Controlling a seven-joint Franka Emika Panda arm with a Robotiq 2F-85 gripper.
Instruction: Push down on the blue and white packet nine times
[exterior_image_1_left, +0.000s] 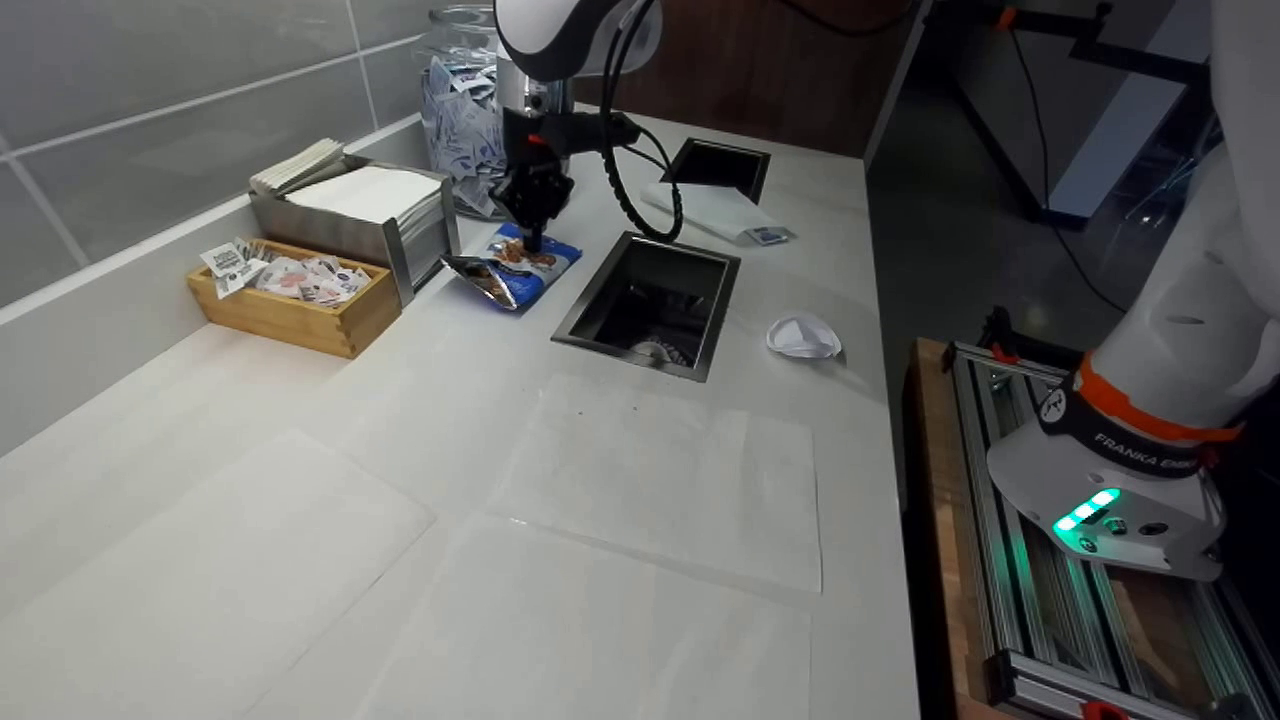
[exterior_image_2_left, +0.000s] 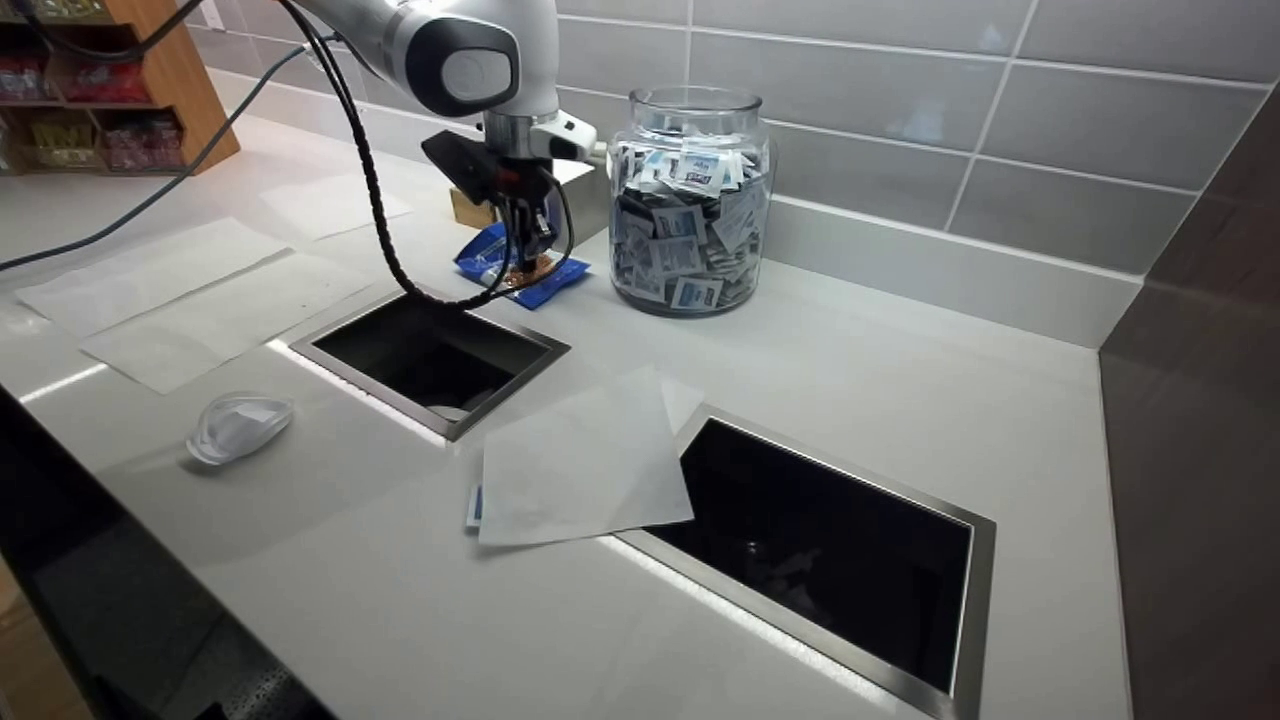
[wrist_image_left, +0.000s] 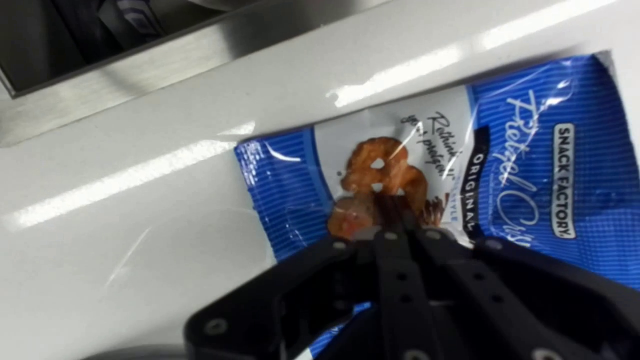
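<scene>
The blue and white packet (wrist_image_left: 450, 127), a pretzel crisps bag with brown pretzels printed on it, lies flat on the white counter. Both exterior views show the packet (exterior_image_1_left: 536, 282) between the napkin holder and a square bin opening. Straight down over its middle points my gripper (wrist_image_left: 395, 202), with its jaws together and nothing between them. In an exterior view the tips of the gripper (exterior_image_1_left: 533, 243) reach the packet's face and appear to touch it. The gripper hides part of the packet's lower side in the wrist view.
A glass jar of sachets (exterior_image_2_left: 690, 220) stands close by the arm. Around the packet are a metal napkin holder (exterior_image_1_left: 330, 235), a wooden sachet box (exterior_image_1_left: 290, 320) and a bin opening (exterior_image_1_left: 650, 300). A crumpled white wrapper (exterior_image_1_left: 803, 336) and a paper sheet (exterior_image_2_left: 585, 460) lie further off.
</scene>
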